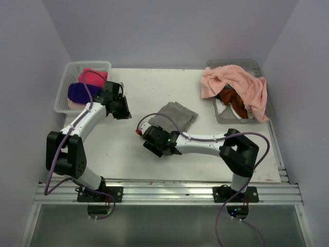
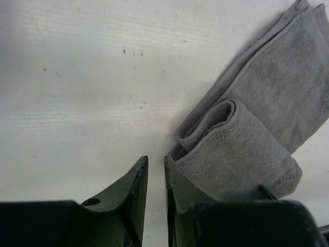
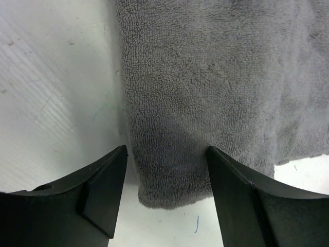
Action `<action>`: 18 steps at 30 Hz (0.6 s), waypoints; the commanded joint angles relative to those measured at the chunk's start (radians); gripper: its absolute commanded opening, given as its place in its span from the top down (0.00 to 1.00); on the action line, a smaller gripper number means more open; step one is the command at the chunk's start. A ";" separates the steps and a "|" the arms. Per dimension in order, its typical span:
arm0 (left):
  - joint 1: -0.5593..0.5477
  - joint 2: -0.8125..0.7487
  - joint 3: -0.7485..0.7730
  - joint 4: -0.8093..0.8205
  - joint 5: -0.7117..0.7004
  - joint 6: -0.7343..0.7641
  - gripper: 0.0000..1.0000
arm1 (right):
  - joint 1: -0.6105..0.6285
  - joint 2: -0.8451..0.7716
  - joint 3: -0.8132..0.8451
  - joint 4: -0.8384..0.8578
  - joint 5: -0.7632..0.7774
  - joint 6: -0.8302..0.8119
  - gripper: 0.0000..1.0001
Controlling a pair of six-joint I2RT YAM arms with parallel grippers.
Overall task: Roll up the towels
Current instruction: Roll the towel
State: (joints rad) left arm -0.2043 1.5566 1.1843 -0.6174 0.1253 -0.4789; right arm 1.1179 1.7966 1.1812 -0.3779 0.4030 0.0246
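Straddling the grey towel [image 1: 176, 116]: my right pincer [image 3: 167, 149] stands wide open, one finger on each side of the towel's near end. Nothing is clamped, and I cannot tell whether the fingers touch the cloth.
Grey towel: I see it lying about the middle of the tabletop [image 1: 128, 149], folded in flat layers and not rolled. Its length slants from near-left toward far-right. In my left wrist view one end shows a curled-over fold.
Left pincer [image 2: 156, 160]: the fingers are drawn almost together with only a thin slit between them, and nothing is in it. It hangs over bare tabletop, between the left basket [image 1: 61, 100] and the grey towel, and the towel's folded end is just off to one side of it.
Left basket: a white lattice tub at the far-left corner. I make out a hot pink towel [image 1: 94, 77] and a purple towel [image 1: 78, 92] in it, both stubby rolls, lying side by side.
Right basket [image 1: 226, 119]: a grey tub at the far-right corner. A salmon pink towel [image 1: 241, 82] is draped loose across it and spills over its left rim. A rust orange towel [image 1: 227, 96] and a white towel [image 1: 237, 109] lie crumpled beneath, only partly in my view.
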 commanded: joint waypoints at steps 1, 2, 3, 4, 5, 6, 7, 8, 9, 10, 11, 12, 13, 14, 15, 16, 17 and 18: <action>0.005 -0.029 -0.038 0.004 0.013 -0.043 0.77 | -0.004 0.047 -0.011 0.063 0.011 -0.065 0.34; 0.005 -0.030 -0.046 0.007 0.026 -0.046 0.73 | -0.004 0.078 -0.012 0.063 0.011 -0.063 0.37; 0.005 -0.033 -0.063 0.019 0.034 -0.050 0.72 | -0.004 0.089 -0.009 0.062 0.013 -0.052 0.41; 0.005 -0.038 -0.077 0.027 0.042 -0.062 0.71 | -0.006 0.095 -0.014 0.072 0.016 -0.049 0.51; 0.005 -0.044 -0.089 0.037 0.074 -0.067 0.66 | -0.007 0.096 -0.017 0.074 0.025 -0.046 0.58; 0.005 -0.055 -0.115 0.056 0.092 -0.072 0.64 | -0.009 0.086 -0.022 0.077 0.026 -0.040 0.63; 0.003 -0.059 -0.127 0.062 0.106 -0.075 0.62 | -0.012 0.077 -0.025 0.088 0.023 -0.037 0.74; 0.003 -0.066 -0.141 0.068 0.131 -0.078 0.56 | -0.020 0.064 -0.028 0.092 0.014 -0.035 0.79; 0.003 -0.078 -0.170 0.090 0.145 -0.082 0.55 | -0.026 0.040 -0.032 0.102 -0.012 -0.032 0.89; 0.002 -0.085 -0.186 0.103 0.163 -0.087 0.52 | -0.032 0.031 -0.034 0.102 -0.024 -0.032 0.94; -0.006 -0.092 -0.218 0.117 0.200 -0.092 0.45 | -0.044 0.018 -0.037 0.105 -0.042 -0.032 0.97; -0.012 -0.101 -0.232 0.146 0.214 -0.101 0.41 | -0.052 0.008 -0.040 0.111 -0.081 -0.032 0.99; -0.018 -0.104 -0.245 0.157 0.224 -0.105 0.36 | -0.058 -0.011 -0.041 0.115 -0.108 -0.002 1.00; -0.035 -0.108 -0.256 0.168 0.229 -0.113 0.27 | -0.073 -0.020 -0.051 0.119 -0.136 0.004 1.00; -0.044 -0.112 -0.276 0.195 0.234 -0.128 0.22 | -0.081 -0.031 -0.054 0.123 -0.157 0.017 1.00; -0.052 -0.115 -0.287 0.212 0.250 -0.138 0.13 | -0.089 -0.045 -0.057 0.126 -0.211 0.023 1.00; -0.069 -0.116 -0.307 0.229 0.258 -0.145 0.09 | -0.108 -0.052 -0.063 0.129 -0.237 0.031 1.00; -0.075 -0.113 -0.314 0.264 0.264 -0.164 0.07 | -0.119 -0.058 -0.068 0.132 -0.266 0.046 1.00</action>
State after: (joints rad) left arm -0.2493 1.4715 0.9001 -0.4808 0.3149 -0.5915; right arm 1.0328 1.8008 1.1309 -0.2829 0.2729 0.0200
